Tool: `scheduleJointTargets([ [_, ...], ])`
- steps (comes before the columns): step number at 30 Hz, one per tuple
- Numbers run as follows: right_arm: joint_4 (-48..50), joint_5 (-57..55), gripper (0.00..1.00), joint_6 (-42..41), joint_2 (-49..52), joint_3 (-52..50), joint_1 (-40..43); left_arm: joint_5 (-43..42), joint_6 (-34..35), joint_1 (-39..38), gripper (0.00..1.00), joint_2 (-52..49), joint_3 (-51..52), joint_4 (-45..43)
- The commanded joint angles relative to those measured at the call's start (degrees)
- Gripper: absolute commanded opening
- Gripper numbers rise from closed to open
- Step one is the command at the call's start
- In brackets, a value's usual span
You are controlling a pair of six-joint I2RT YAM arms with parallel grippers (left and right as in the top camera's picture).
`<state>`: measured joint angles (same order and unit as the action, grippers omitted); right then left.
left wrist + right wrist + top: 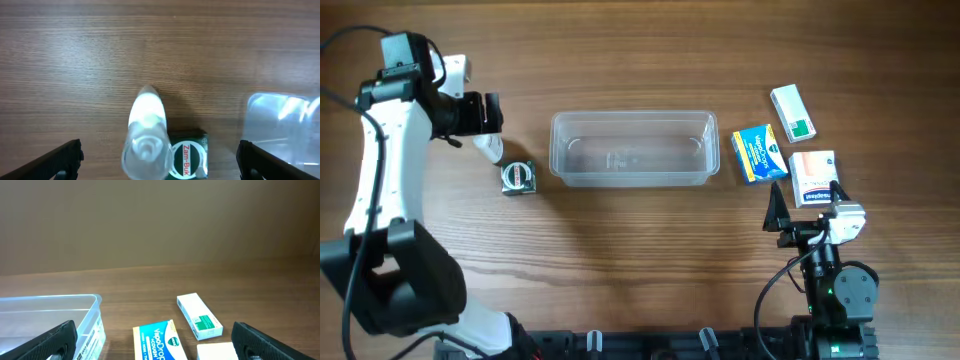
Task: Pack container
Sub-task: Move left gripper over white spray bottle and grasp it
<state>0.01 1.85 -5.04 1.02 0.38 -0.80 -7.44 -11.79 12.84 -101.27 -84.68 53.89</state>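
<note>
Container (pixel 632 148) sat mid-table; at its 9 o'clock your left gripper (pixel 486 113) hung spread near bottle (pixel 491 150); right gripper (pixel 807 207) likewise spread.

This looks like a robotics lab bench, not a home. My two arms, left (pixel 380 190) and right (pixel 832 275), stand at the near edge of a wood-grain table (pixel 640 250), cables (pixel 761 300) trailing from a base. A plain brown wall (pixel 160 220) is behind. Laid out like test props: a clear tub (pixel 560 150), small medicine boxes (pixel 758 153), a Zam-Buk tin (pixel 519 177) and a small clear bottle (pixel 490 150).
</note>
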Motion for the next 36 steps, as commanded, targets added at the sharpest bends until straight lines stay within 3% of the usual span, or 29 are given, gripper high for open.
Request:
scheduleJointTargets([
  [1,0.3,-0.4,1.0,0.4,-0.2,-0.1,0.3,-1.0,-1.6,0.3,0.98,-1.8,-1.0,-0.8],
  [6,0.3,-0.4,1.0,0.4,-0.2,-0.1,0.3,-0.4,-1.6,0.3,0.96,-3.5,-1.0,-1.9],
  [10,0.3,-0.4,1.0,0.4,-0.2,-0.1,0.3,-0.4,-2.0,0.3,0.85,-3.5,-1.0,-2.7],
  [21,0.3,-0.4,1.0,0.4,-0.2,-0.1,0.3,-0.4,-2.0,0.3,0.83,-4.1,-1.0,-3.5],
  [30,0.3,-0.4,1.0,0.4,-0.2,-0.1,0.3,-0.2,-2.0,0.2,0.88,-6.0,-1.0,-3.6],
  [36,0.3,-0.4,1.0,0.4,-0.2,-0.1,0.3,0.0,-2.0,0.2,0.83,-7.3,-1.0,-3.6],
])
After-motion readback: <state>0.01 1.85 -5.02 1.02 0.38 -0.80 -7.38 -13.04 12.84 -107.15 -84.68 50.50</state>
